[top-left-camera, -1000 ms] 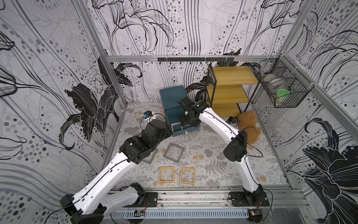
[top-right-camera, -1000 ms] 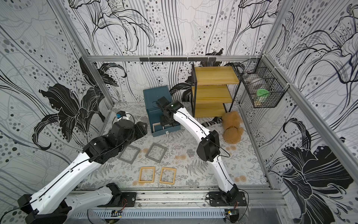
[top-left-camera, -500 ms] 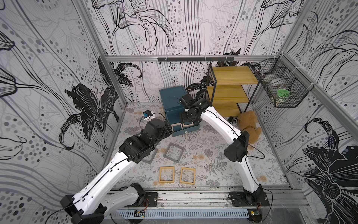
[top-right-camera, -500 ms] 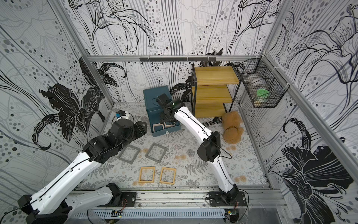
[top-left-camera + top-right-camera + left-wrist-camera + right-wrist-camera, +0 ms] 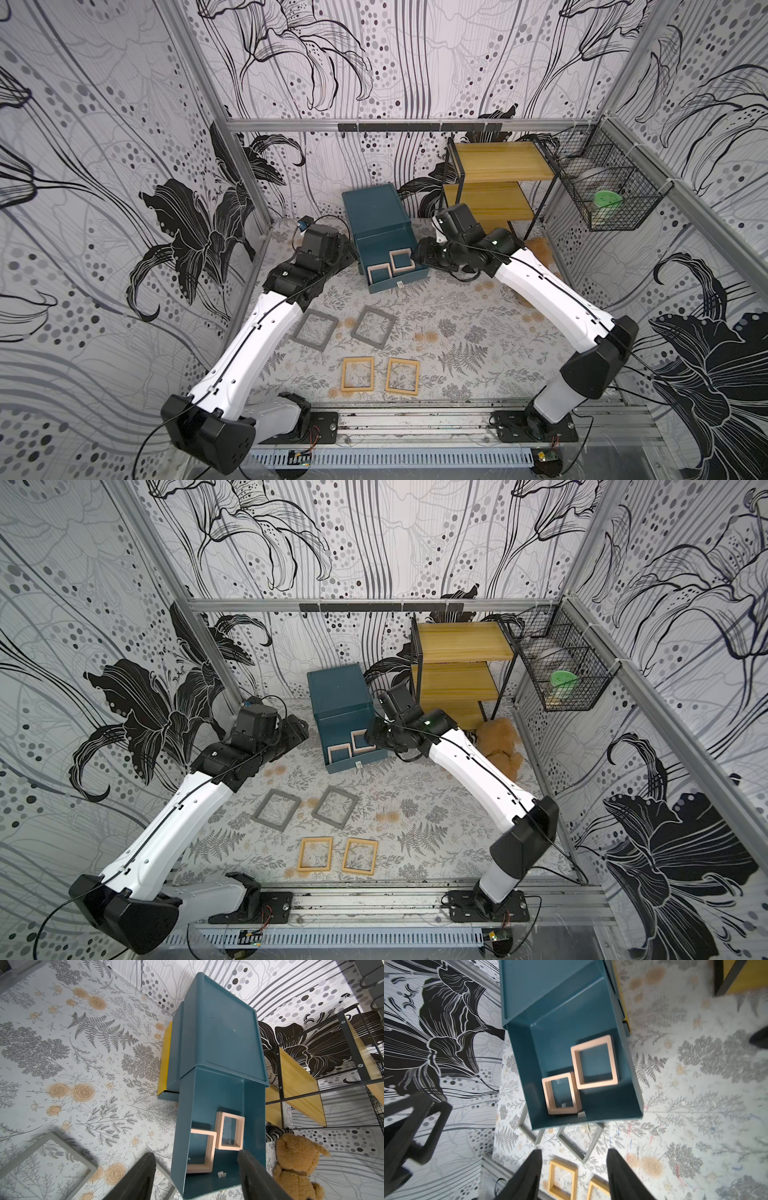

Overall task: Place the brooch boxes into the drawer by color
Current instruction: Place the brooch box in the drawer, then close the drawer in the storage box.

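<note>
- Left arm [image 5: 257,345] stretches forward, jaws apart and empty, beside the pulled-out drawer [image 5: 411,277].
- Right arm [image 5: 548,291] reaches toward it, jaws also apart, empty.
- Two pink brooch boxes [image 5: 590,1043] lie inside; grey pair [image 5: 381,312] and yellow pair [image 5: 358,360] on the table [image 5: 457,332].

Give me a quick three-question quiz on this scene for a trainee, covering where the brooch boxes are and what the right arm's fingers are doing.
1. How many brooch boxes lie in the open drawer?
2. True or false: the right fingers grip a box.
3. What lies on the mat? A) two grey boxes and two yellow boxes B) two pink only C) one grey, one yellow

Key: 1. Two, both pink-beige. 2. False: they stand apart with nothing between them. 3. A.
</note>
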`<state>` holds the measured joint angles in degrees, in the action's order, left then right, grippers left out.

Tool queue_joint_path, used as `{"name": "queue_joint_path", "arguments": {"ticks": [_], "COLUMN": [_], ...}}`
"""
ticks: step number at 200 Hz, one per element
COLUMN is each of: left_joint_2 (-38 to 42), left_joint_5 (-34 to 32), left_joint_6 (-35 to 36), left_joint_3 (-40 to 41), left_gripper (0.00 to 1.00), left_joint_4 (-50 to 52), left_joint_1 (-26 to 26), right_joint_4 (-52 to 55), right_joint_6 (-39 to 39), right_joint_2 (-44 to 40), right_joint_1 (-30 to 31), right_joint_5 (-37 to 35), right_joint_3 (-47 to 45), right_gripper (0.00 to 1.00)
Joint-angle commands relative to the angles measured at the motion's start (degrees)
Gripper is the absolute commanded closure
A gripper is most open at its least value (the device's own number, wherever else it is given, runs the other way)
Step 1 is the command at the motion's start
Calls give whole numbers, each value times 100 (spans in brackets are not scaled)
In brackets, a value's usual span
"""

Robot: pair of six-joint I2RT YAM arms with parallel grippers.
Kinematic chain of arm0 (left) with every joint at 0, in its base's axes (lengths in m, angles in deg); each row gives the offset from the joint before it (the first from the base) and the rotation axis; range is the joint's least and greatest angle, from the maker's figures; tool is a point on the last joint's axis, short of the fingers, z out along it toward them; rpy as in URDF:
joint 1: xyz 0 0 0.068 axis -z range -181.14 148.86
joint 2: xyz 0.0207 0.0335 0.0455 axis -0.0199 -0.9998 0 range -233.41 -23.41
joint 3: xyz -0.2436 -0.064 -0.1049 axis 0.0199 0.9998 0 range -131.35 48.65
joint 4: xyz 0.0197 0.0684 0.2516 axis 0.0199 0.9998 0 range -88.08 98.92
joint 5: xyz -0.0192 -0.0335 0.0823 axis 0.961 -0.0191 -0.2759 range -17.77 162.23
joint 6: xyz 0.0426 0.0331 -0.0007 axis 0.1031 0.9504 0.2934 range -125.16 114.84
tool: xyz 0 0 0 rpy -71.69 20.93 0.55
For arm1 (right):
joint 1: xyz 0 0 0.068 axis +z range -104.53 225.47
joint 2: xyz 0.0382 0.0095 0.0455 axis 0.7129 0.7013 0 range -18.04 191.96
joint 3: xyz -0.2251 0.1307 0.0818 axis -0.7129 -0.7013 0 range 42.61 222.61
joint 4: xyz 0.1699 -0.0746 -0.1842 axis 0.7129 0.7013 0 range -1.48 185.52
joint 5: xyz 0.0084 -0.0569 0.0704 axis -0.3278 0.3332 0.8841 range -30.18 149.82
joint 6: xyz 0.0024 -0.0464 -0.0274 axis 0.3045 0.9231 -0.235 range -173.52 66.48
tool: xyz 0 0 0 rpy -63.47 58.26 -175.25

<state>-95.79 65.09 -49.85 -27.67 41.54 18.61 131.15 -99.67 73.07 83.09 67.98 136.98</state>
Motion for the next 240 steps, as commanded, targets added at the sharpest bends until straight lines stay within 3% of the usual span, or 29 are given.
{"name": "queue_joint_path", "arguments": {"ticks": [1,52,142,240], "left_joint_2": [-322,-1516,-3118,-3495], "left_joint_5": [391,678,1261,1232], "left_joint_6": [216,622,1023,1032], "left_joint_3": [-251,-1177,-2578,-2371], "left_gripper": [33,34,38,58], "left_joint_4": [-586,-604,-282,-424], "left_joint_1": [-217,-557,-991,-1047], "right_joint_4": [-974,-1490,-1757,-3096], "right_joint_6": [-872,-1408,-1518,-2082], "right_joint_2": [-352,-864,-852,-644], "right_joint_1": [-136,-190,-394,-422], "right_joint_5": [813,1269,1681,1830], "right_joint_3": [-833,-2065,-2630,-3293], "right_gripper": [48,51,51,57]}}
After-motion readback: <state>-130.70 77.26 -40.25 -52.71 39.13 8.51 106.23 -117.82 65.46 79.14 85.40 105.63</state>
